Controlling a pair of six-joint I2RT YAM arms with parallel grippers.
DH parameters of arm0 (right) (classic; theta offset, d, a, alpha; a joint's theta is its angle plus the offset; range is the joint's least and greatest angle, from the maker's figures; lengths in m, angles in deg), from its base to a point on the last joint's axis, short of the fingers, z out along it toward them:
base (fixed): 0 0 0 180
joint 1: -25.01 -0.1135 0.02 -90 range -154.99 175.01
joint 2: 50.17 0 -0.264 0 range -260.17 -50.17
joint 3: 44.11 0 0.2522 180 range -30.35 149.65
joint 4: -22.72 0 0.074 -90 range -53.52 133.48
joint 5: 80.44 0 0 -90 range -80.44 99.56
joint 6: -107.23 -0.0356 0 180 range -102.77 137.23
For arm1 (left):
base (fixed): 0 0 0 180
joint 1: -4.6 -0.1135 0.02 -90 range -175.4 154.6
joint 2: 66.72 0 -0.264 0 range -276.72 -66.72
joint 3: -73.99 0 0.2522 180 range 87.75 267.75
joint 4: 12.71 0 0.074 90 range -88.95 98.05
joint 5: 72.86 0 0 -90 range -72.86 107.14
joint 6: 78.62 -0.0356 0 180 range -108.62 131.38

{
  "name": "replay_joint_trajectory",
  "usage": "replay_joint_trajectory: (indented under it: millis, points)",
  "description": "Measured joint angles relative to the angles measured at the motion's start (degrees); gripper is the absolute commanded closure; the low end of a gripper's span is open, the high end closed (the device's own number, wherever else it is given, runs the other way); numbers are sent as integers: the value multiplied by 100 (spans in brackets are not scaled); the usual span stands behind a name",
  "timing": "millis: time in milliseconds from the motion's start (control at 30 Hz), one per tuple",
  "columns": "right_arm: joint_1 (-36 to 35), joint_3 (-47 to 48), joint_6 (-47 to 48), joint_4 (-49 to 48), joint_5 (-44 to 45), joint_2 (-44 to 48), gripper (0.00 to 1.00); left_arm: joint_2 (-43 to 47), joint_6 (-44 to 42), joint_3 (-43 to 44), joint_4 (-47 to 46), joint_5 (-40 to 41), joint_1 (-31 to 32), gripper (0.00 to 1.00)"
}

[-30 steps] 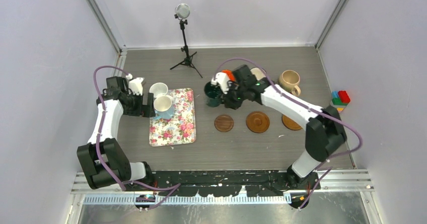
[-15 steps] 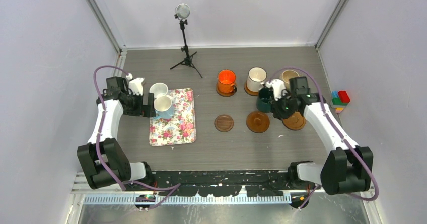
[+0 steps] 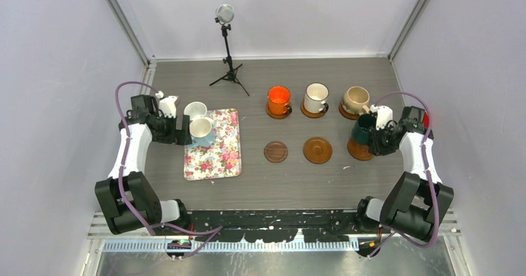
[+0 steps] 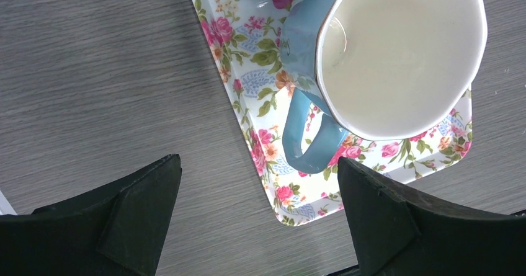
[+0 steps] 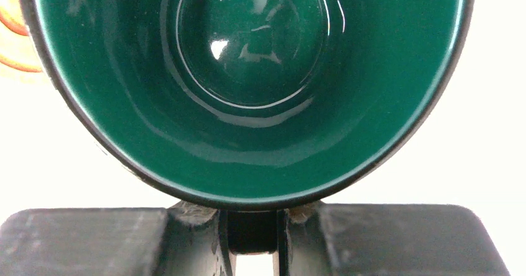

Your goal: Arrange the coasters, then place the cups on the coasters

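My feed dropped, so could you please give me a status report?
Right fingers shut on dark green mug, at near-right coaster. Left fingers open, near light blue mug. Nothing blocking.

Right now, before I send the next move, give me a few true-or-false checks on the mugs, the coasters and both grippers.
1. The right gripper is shut on the green mug. True.
2. The left gripper is shut on the blue mug. False: it is open, and the blue mug stands free on the floral tray.
3. The orange mug stands on the floral tray. False: it sits on a coaster in the far row.
4. Three bare coasters lie in the near row. True.
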Motion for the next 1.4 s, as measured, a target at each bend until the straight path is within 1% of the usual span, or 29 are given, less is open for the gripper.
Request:
replay_joint_trajectory:
  millis: [200,367,667,933,1000,1067,1133,1233,1400]
  points:
    - [9,-479,68,-354,20,2,100,4,0,-50,-13,2,0,0]
    - [9,-881,118,-605,205,-2,99,4,0,-50,-13,0,0,0]
    - [85,-1054,214,-997,234,39,99,4,-2,-50,-15,13,0,0]
    - [164,-1244,328,-1117,225,195,98,4,-4,-50,-13,20,0,0]
    - [181,-1248,354,-1119,214,195,88,4,-4,-50,-13,39,0,0]
    - [203,-1248,391,-1108,208,195,73,4,-7,-50,-13,61,0,0]
    - [225,-1248,431,-1091,203,195,64,4,-7,-50,-13,63,0,0]
    - [284,-1248,514,-925,232,195,57,4,-9,-50,-13,63,0,0]
    - [321,-1248,621,-682,249,208,49,4,-9,-50,-13,63,0,0]
